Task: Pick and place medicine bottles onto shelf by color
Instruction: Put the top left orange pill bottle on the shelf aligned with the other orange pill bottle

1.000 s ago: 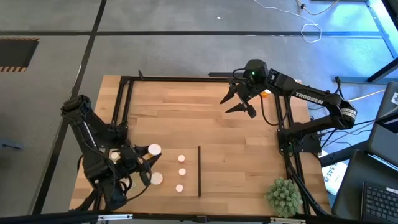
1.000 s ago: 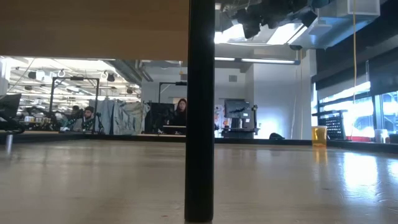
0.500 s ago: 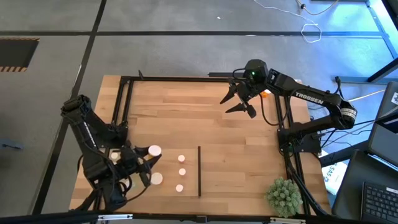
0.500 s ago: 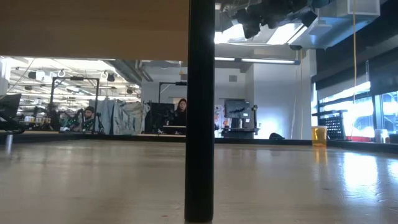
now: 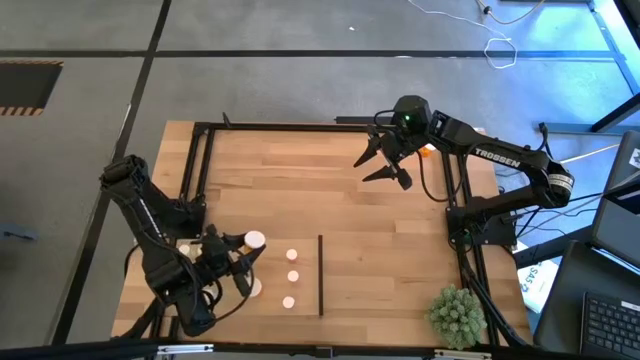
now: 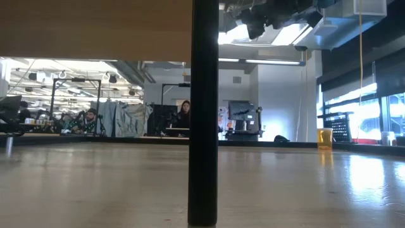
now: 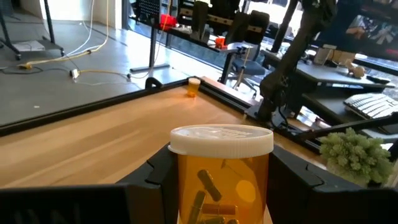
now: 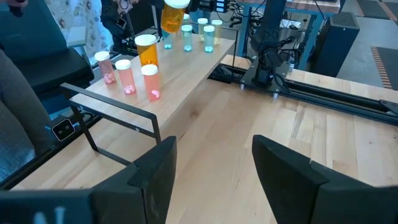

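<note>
I hold an orange medicine bottle (image 7: 221,177) with a white cap between my left fingers (image 7: 152,177), which are clamped on its sides. My left wrist view shows pills inside it and a second orange bottle (image 7: 193,86) standing far off at the counter's black frame. From above, the held bottle shows only as a white cap (image 5: 255,240) at my left gripper (image 5: 244,262), just to the left of the shelf's thin dark divider (image 5: 320,275).

Between that gripper and the divider, three small white caps (image 5: 293,255) stand on the shelf (image 5: 375,270). My right wrist view shows the bottle bodies: pink ones (image 8: 126,76), an orange one (image 8: 147,51) and pale greenish ones (image 8: 187,37) standing upright on the pale board.

My right gripper (image 5: 384,161) hangs above the far part of the counter (image 5: 300,170), well away from the divider, its fingers (image 8: 146,177) spread wide with nothing between them.

The low view shows the divider as a dark post (image 6: 203,114) and the room behind it. A spiky green plant ball (image 5: 456,313) sits to the right of the divider, at the counter's near corner.
</note>
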